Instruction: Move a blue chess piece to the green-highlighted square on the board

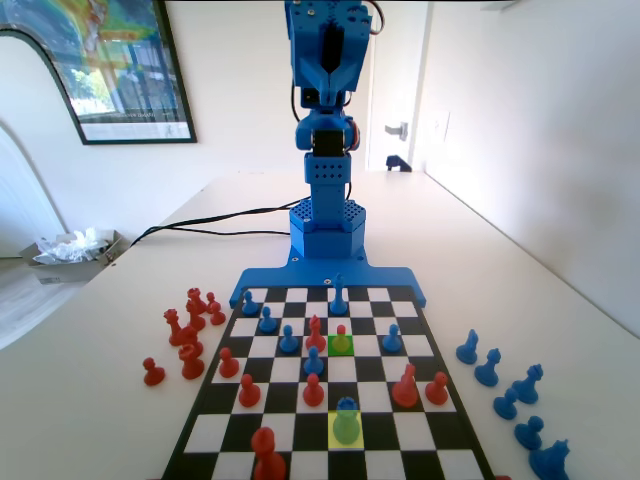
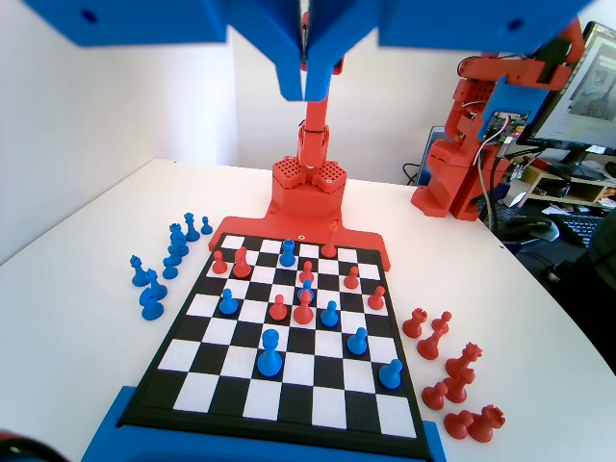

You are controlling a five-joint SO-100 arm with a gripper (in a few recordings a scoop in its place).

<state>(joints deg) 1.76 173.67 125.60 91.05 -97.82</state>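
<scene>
The blue arm stands folded upright at the far end of the board (image 1: 300, 440) in the fixed view, well above the pieces. In the wrist view the gripper (image 2: 306, 91) hangs from the top edge with its two jaws pressed together, holding nothing, high over the board.

The blue chess piece (image 1: 347, 420) with the wide ringed head stands upright on the yellow-highlighted square (image 1: 333, 437) in the second row from the near edge of the fixed view, its lower body tinted green. In the wrist view the same piece (image 2: 288, 253) stands in the far rows of the board, next to red pieces.

The green-highlighted square (image 1: 342, 345) lies three rows farther up the same file in the fixed view, and a small red pawn (image 1: 342, 334) stands on it. Just left of that square stand a taller red piece (image 1: 316, 333) and a blue pawn (image 1: 288, 340).

Off the board, red pieces (image 1: 188, 330) are grouped on the white counter (image 1: 500, 260) at the left of the fixed view, and blue pieces (image 1: 510, 385) are lined up at the right.
</scene>
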